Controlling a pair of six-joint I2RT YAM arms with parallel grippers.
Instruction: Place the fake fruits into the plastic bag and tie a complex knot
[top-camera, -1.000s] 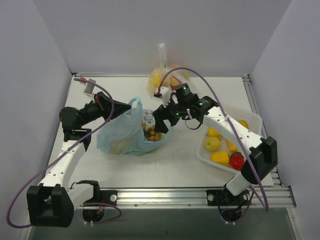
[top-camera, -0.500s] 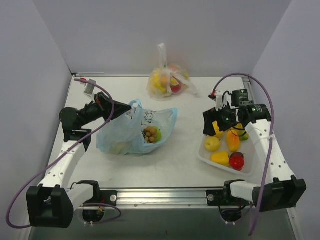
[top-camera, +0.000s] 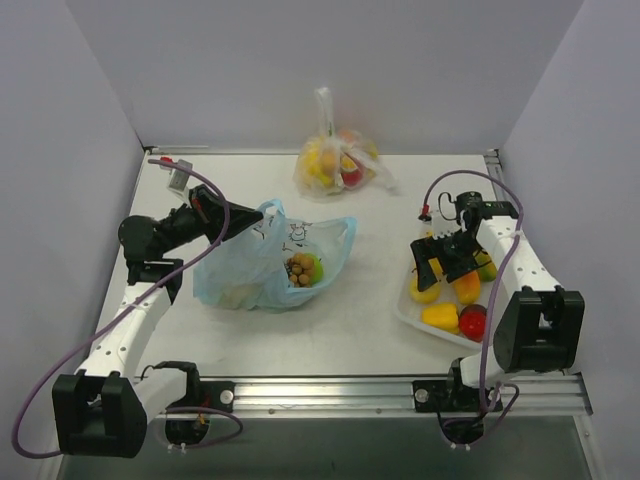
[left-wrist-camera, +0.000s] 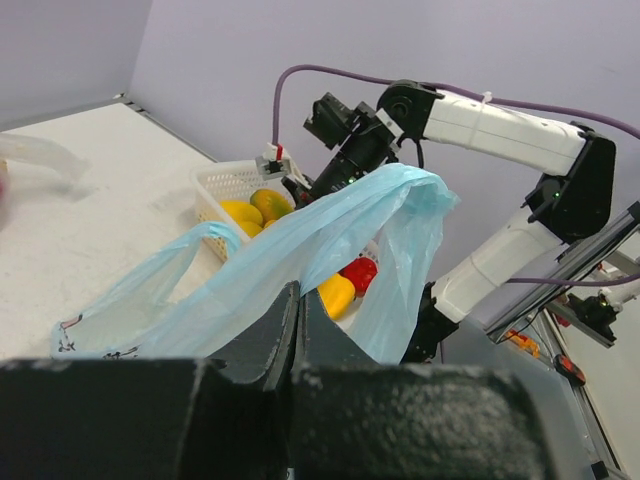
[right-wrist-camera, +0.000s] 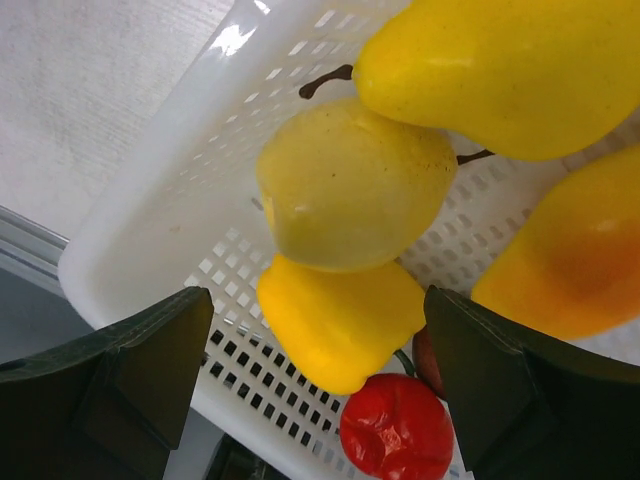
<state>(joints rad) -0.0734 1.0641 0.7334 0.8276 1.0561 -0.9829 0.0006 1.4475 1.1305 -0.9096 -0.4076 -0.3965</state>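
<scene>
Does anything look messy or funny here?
Nothing is spilled or broken. Only the plastic bag looks floppy: the left claw pinches one side, so it sags sideways on the table.

The white-and-black left arm (top-camera: 125, 325) reaches forward, then bends rightward at the wrist. Its black two-finger left gripper (top-camera: 246, 226) lies near level, fingers (left-wrist-camera: 285, 325) pressed together. The matching right arm (top-camera: 515, 260) folds back on itself, and its right gripper (top-camera: 445, 268) points downward, jaws spread wide.

Plain pale lilac walls (top-camera: 320, 70) close the white worktop (top-camera: 370, 330) on three sides; a metal rail (top-camera: 340, 392) runs along its near edge. Light is even.
</scene>
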